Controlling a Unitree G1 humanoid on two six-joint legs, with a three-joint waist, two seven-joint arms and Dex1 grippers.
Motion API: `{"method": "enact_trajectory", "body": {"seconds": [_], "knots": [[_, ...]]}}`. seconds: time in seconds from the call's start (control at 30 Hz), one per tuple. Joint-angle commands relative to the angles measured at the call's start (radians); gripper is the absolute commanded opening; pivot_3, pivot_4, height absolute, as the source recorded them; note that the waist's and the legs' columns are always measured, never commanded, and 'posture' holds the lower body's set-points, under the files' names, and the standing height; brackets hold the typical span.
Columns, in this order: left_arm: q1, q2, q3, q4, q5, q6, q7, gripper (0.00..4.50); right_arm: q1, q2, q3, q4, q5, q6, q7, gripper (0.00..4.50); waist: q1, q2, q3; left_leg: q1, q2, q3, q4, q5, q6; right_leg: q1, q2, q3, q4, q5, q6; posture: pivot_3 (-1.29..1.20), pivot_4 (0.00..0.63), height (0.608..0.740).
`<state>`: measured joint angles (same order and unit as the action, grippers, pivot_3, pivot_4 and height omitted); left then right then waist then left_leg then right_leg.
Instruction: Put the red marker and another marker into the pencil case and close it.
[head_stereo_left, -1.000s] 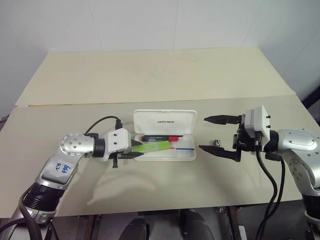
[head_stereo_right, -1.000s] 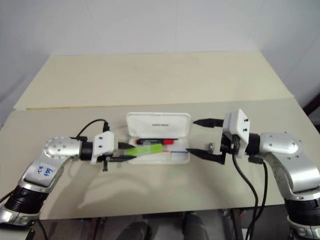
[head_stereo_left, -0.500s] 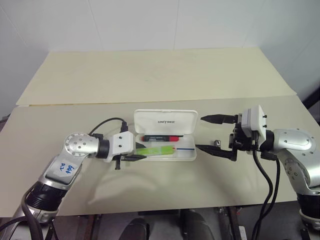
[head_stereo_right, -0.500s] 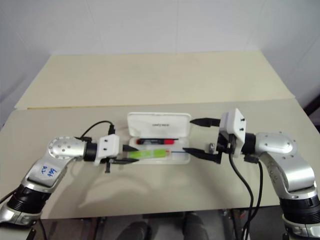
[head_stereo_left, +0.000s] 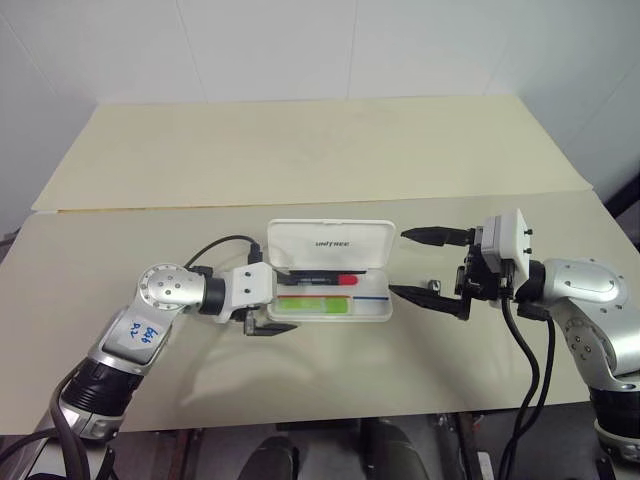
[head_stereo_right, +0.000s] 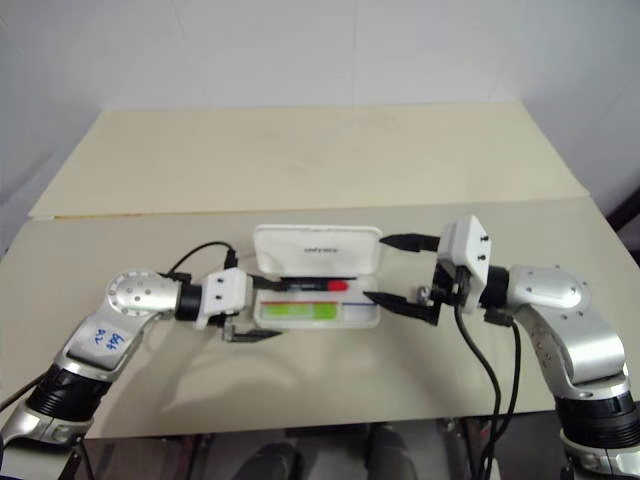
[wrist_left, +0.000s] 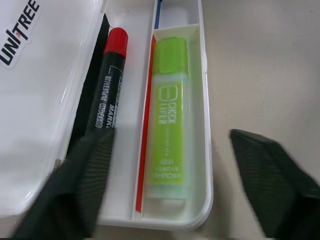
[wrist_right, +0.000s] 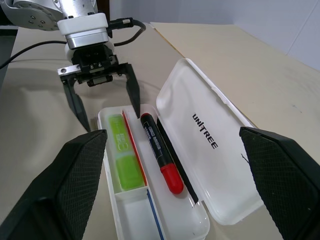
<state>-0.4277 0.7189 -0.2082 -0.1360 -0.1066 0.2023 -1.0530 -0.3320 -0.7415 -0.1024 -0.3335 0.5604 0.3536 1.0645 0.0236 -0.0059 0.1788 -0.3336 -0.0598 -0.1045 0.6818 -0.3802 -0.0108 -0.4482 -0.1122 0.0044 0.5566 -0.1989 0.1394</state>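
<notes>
The white pencil case (head_stereo_left: 375, 311) lies open in the middle of the table, its lid (head_stereo_left: 330, 242) folded back. The red marker (head_stereo_left: 320, 279) lies in the rear compartment with its red cap to the right. The lime-green marker (head_stereo_left: 312, 305) lies flat in the front compartment, also seen in the left wrist view (wrist_left: 170, 145). My left gripper (head_stereo_left: 276, 300) is open at the case's left end, its fingers standing apart on either side of the green marker and not touching it. My right gripper (head_stereo_left: 408, 264) hangs open just right of the case, holding nothing.
A small grey piece (head_stereo_left: 433, 285) sits on the table between the right gripper's fingers. The light wooden table (head_stereo_left: 300, 370) has a seam (head_stereo_left: 150, 207) behind the case and open surface all round. Cables trail from both wrists.
My left gripper has opened and let go of the green marker, which was held tilted over the case and now lies flat in the front compartment. The right gripper has shifted slightly left, toward the case.
</notes>
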Motion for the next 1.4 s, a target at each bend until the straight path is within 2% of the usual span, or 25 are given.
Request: {"method": "enact_trajectory", "body": {"seconds": [0.03, 0.6, 0.8, 1.0, 1.1, 1.2, 1.4], "knots": [[-0.015, -0.001, 0.016, -0.015, -0.001, -0.023, 0.004, 4.47, -0.012, 0.007, 0.003, -0.022, 0.005, -0.014, -0.002, 4.50, 0.000, 0.000, 0.000, 0.000, 0.000, 0.000, 0.000, 0.000, 0.000, 0.000, 0.000, 0.000, 0.000, 0.000, 0.000, 0.00, 0.150, 0.740], [0.028, 0.012, 0.147, -0.108, -0.154, 0.005, -0.009, 4.47, -0.045, 0.030, 0.048, 0.030, -0.012, -0.032, 0.015, 4.50, -0.001, 0.000, 0.000, 0.000, 0.000, 0.000, 0.000, 0.000, 0.000, 0.000, 0.000, 0.000, 0.000, 0.000, 0.000, 0.00, 0.150, 0.740], [0.040, 0.037, 0.172, -0.147, -0.205, 0.025, -0.040, 4.47, -0.010, -0.026, 0.028, -0.016, 0.003, 0.123, -0.053, 4.50, 0.001, 0.000, 0.000, 0.000, 0.000, 0.000, 0.000, 0.000, 0.000, 0.000, 0.000, 0.000, 0.000, 0.000, 0.000, 0.00, 0.150, 0.740], [0.022, 0.025, 0.155, -0.159, -0.195, 0.057, -0.012, 4.47, 0.004, -0.124, -0.019, -0.111, 0.002, 0.476, -0.274, 4.50, 0.001, 0.000, 0.000, 0.000, 0.000, 0.000, 0.001, 0.000, 0.000, 0.000, 0.000, 0.000, 0.000, 0.000, 0.000, 0.00, 0.150, 0.740], [0.021, 0.006, 0.139, -0.159, -0.188, 0.060, 0.000, 4.47, -0.016, -0.134, -0.042, -0.160, 0.030, 0.684, -0.389, 4.50, 0.002, 0.000, 0.000, 0.000, 0.000, 0.000, 0.001, 0.000, 0.000, 0.000, 0.000, 0.000, 0.000, 0.000, 0.000, 0.00, 0.150, 0.740], [0.013, -0.012, 0.122, -0.153, -0.178, 0.058, 0.008, 4.47, -0.058, -0.094, -0.052, -0.201, 0.033, 0.868, -0.512, 4.50, 0.001, 0.000, 0.000, 0.000, 0.000, 0.000, 0.001, 0.000, 0.000, 0.000, 0.000, 0.000, 0.000, 0.000, 0.000, 0.00, 0.150, 0.740], [0.001, -0.025, 0.110, -0.148, -0.179, 0.061, 0.014, 4.47, -0.146, 0.084, -0.105, -0.266, -0.022, 1.208, -0.723, 4.50, 0.001, 0.000, 0.000, 0.000, 0.000, 0.000, 0.001, 0.000, 0.000, -0.001, 0.000, 0.001, 0.001, 0.000, 0.000, 0.00, 0.150, 0.740]]}}
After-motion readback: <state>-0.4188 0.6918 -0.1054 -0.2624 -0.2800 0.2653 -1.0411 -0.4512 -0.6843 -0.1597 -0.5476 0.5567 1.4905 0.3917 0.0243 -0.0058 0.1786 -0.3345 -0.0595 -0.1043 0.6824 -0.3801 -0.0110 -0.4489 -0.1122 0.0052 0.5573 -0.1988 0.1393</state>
